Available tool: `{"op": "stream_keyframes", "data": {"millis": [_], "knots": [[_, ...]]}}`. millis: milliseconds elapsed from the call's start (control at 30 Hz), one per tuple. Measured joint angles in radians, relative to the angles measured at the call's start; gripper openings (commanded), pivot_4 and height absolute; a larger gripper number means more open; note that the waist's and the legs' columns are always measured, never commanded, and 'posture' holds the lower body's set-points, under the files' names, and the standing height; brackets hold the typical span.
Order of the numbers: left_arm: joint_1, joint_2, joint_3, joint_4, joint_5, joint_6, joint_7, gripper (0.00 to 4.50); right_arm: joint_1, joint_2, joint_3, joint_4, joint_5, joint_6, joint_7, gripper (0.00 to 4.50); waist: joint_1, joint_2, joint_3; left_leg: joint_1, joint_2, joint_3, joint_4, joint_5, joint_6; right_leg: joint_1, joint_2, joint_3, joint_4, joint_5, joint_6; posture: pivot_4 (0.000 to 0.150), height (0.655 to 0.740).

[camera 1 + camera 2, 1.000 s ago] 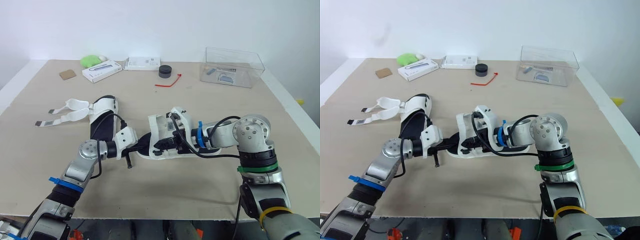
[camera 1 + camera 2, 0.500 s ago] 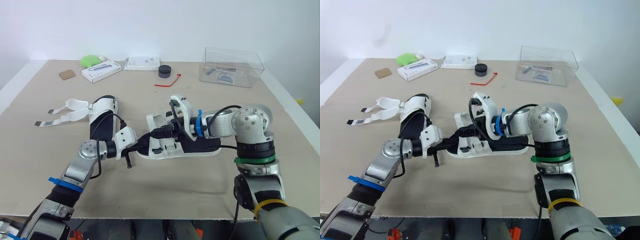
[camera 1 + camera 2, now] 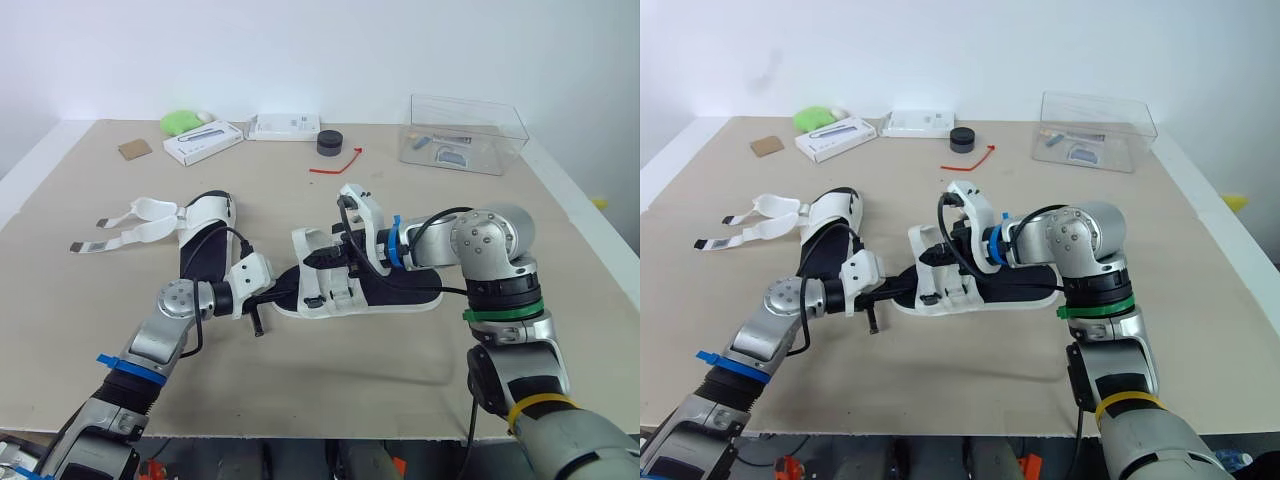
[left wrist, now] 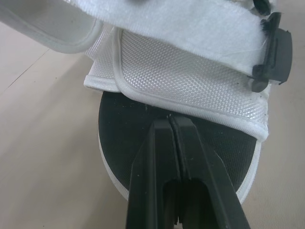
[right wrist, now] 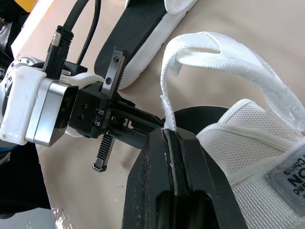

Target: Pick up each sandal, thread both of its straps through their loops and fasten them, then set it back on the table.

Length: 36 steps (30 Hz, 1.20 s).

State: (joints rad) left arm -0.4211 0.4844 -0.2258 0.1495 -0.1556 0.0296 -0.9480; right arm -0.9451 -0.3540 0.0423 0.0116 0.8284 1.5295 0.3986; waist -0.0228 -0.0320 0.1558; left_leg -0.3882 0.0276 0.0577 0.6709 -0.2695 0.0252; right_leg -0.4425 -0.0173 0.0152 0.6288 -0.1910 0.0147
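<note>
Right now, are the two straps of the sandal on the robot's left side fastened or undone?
Undone. Both straps lie spread flat on the table, stretched out away from the sandal.

The sandal (image 4: 190,76) has white woven mesh cloth, a fuzzy strap (image 5: 224,52) and a matt black footbed (image 4: 124,138). The table (image 3: 330,370) is matt; the far box (image 3: 465,133) is clear glossy plastic.

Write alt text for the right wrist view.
The right gripper, shut, pinches a white strap looping up from a white mesh sandal. Behind it, the left gripper reaches in over a tan table.
</note>
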Motion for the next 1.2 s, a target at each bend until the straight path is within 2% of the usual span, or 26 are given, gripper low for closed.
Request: {"op": "stream_keyframes", "data": {"millis": [533, 867, 1000, 1067, 1200], "knots": [[-0.008, 0.000, -0.004, 0.009, 0.000, -0.001, -0.003, 0.00, 0.088, 0.012, -0.041, -0.186, -0.010, 0.059, -0.010, 0.03, 0.000, 0.000, 0.000, 0.000, 0.000, -0.001, 0.000, 0.000, 0.000, 0.000, -0.002, -0.002, 0.000, 0.000, 0.000, 0.150, 0.7400], [-0.008, 0.000, -0.005, 0.010, 0.000, -0.002, -0.004, 0.00, 0.119, -0.015, -0.002, -0.240, -0.030, -0.025, 0.024, 0.03, 0.000, 0.000, 0.000, 0.000, 0.000, -0.002, 0.000, 0.000, 0.000, 0.001, -0.001, -0.002, 0.000, 0.000, 0.000, 0.150, 0.7400], [-0.008, 0.000, -0.005, 0.010, 0.000, -0.002, -0.003, 0.00, 0.134, -0.039, 0.025, -0.247, -0.038, -0.052, 0.050, 1.37, 0.001, 0.000, 0.000, 0.000, 0.000, -0.002, 0.000, 0.000, 0.000, 0.001, -0.001, -0.002, 0.000, 0.000, 0.000, 0.150, 0.7400], [-0.007, 0.000, -0.005, 0.009, 0.000, -0.003, -0.002, 0.00, 0.163, -0.073, 0.069, -0.249, -0.066, -0.103, 0.076, 2.29, 0.001, 0.000, 0.000, 0.000, -0.001, -0.001, 0.000, 0.000, 0.000, 0.000, -0.001, -0.002, 0.000, -0.001, 0.000, 0.150, 0.7400], [-0.007, 0.000, -0.005, 0.011, 0.000, -0.003, 0.000, 0.00, 0.174, -0.074, 0.073, -0.249, -0.077, -0.149, 0.099, 2.29, 0.001, 0.000, 0.000, 0.000, -0.001, -0.002, 0.000, 0.000, 0.000, 0.001, -0.001, -0.002, 0.000, 0.000, 0.000, 0.150, 0.7400]]}}
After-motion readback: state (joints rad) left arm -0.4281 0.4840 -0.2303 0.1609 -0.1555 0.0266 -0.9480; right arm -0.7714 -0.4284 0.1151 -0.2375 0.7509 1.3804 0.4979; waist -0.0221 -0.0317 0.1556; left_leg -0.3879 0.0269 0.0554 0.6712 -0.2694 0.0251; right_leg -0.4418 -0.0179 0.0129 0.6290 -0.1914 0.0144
